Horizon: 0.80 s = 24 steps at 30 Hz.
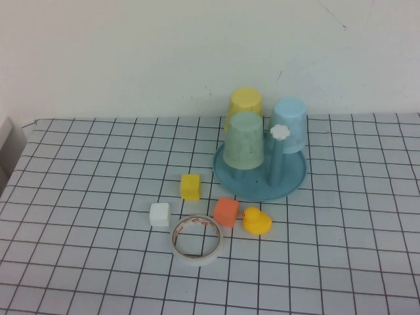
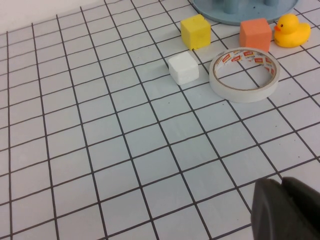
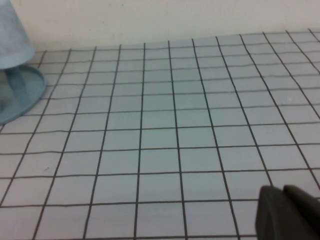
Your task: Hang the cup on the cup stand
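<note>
The pale mint-green cup (image 1: 244,140) sits upside down on the round blue-teal cup stand (image 1: 289,185) at the back of the table, in front of a yellow cup (image 1: 245,102) and left of a light blue cup (image 1: 289,123). One peg with a white flower knob (image 1: 279,131) stands bare. Neither arm shows in the high view. My left gripper (image 2: 281,182) is shut and empty, high over the bare grid mat, well short of the stand's edge (image 2: 235,15). My right gripper (image 3: 283,189) is shut and empty, far to the right of the stand (image 3: 22,92).
In front of the stand lie a yellow cube (image 1: 190,186), a white cube (image 1: 159,214), an orange cube (image 1: 226,211), a yellow rubber duck (image 1: 256,220) and a roll of tape (image 1: 196,239). A grey object (image 1: 10,141) sits at the table's left edge.
</note>
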### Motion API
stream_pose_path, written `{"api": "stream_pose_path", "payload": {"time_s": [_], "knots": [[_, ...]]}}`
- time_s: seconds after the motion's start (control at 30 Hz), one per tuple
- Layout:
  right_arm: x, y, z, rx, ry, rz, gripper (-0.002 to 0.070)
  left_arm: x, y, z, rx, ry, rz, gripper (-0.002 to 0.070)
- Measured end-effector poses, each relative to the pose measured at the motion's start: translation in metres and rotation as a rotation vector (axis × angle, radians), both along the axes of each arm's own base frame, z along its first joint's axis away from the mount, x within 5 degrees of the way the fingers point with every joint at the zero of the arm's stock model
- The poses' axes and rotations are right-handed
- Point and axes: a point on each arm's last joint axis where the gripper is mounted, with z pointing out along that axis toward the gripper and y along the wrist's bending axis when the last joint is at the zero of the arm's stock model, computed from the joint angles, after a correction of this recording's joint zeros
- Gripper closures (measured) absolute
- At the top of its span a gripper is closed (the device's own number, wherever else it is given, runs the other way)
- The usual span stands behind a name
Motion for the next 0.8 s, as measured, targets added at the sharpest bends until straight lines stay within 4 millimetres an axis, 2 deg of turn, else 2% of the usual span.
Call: {"api": "stream_pose_path", "payload": {"time_s": [0.23,0.8], "knots": [[0.0007,0.0011,0.0009,-0.029,-0.013,0.054,0.0675,0.0,0.0,0.0,0.0,0.0,0.0,0.0676],[0.0001,0.0003,-0.0008,-0.043,0.008,0.054,0.0675,0.0,0.0,0.0,0.0,0.0,0.0,0.0676]]}}
